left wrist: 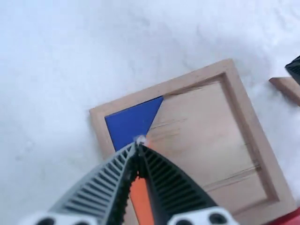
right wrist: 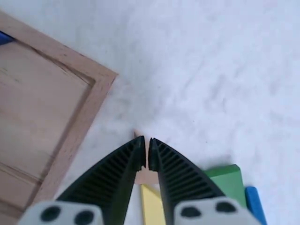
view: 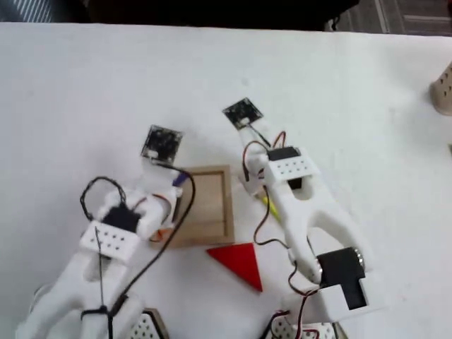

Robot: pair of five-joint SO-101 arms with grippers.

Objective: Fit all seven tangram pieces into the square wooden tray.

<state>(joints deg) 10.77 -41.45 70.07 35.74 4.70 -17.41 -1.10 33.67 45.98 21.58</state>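
Tray [view: 229, 205], square, pale grained wood, raised rim, mid-frame; smooth blue triangle [left wrist: 131, 123] seated in a corner, orange piece [left wrist: 140, 199] beside it. Left gripper [left wrist: 139, 141] tips together over both; right gripper [right wrist: 146, 149] likewise closed, by the yellow piece [right wrist: 152, 208]. We would slide orange flat, flush against blue's edge.

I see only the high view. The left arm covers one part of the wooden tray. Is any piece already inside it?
Observer: Yes. In the left wrist view, a blue triangle lies in one corner of the tray.
Operator: And which pieces are under the right arm?
Observer: A green piece and a yellow piece lie on the table, outside the tray, by the right gripper.
Operator: Is that gripper open?
Observer: No, its fingers are almost together.
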